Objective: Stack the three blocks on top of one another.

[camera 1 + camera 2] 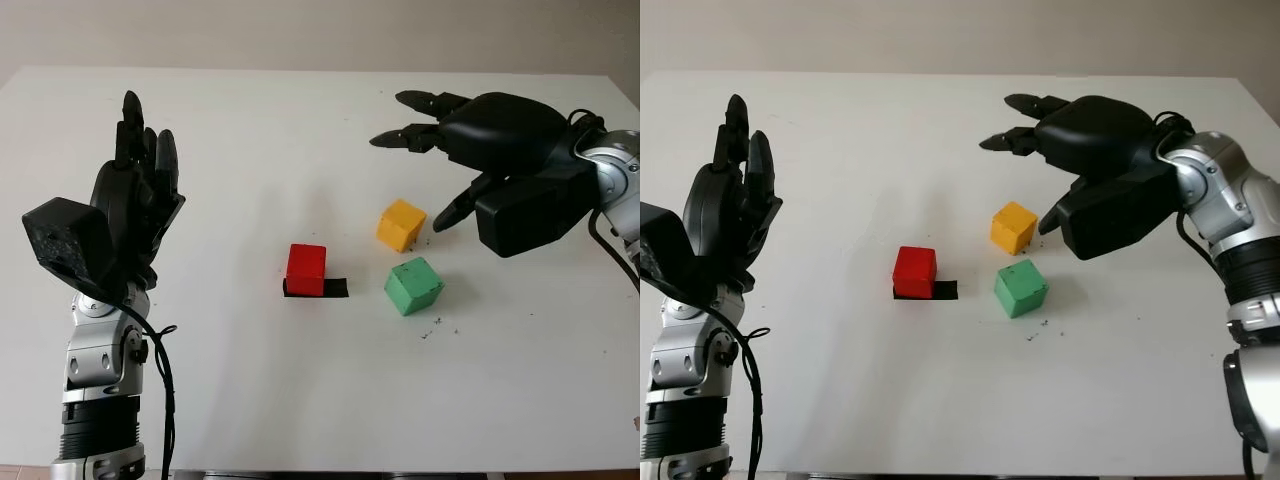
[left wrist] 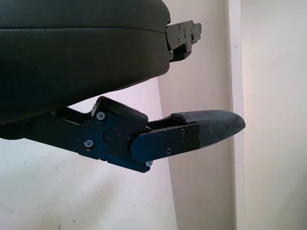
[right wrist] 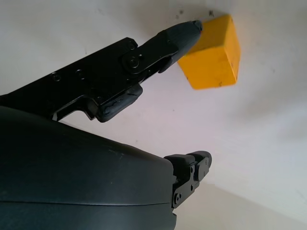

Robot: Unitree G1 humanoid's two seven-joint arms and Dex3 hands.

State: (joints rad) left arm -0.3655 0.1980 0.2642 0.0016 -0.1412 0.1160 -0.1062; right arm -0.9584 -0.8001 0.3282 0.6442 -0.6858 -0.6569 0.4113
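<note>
Blocks: three loose cubes mid-table, none stacked yet. Red block [image 1: 306,268] sits on a strip of black tape [image 1: 334,288], likely the stack's base marker. Yellow block [image 1: 401,224] is just right and a little further back; green block [image 1: 414,285] is nearer the robot, beside the yellow one but not touching it. All three are well within the right arm's reach.

Right hand [image 1: 492,140] hovers just above and behind the yellow block, holding nothing, fingers uncurled and pointing left, thumb [image 1: 458,208] angled down near the block's right side. In the right wrist view one fingertip overlaps the yellow block's top corner; can't tell if it touches. Reads as pre-grasp, lining up on yellow first.

Left hand [image 1: 135,205] is parked upright at the table's left side, open, well apart from the blocks and out of the way.

Cubes look rigid and matte with sharp edges and flat faces, so they should pinch and stack cleanly. White table [image 1: 300,130] is smooth, with a few dark specks near the green block. Fingertip pads are textured and rubbery-looking.
</note>
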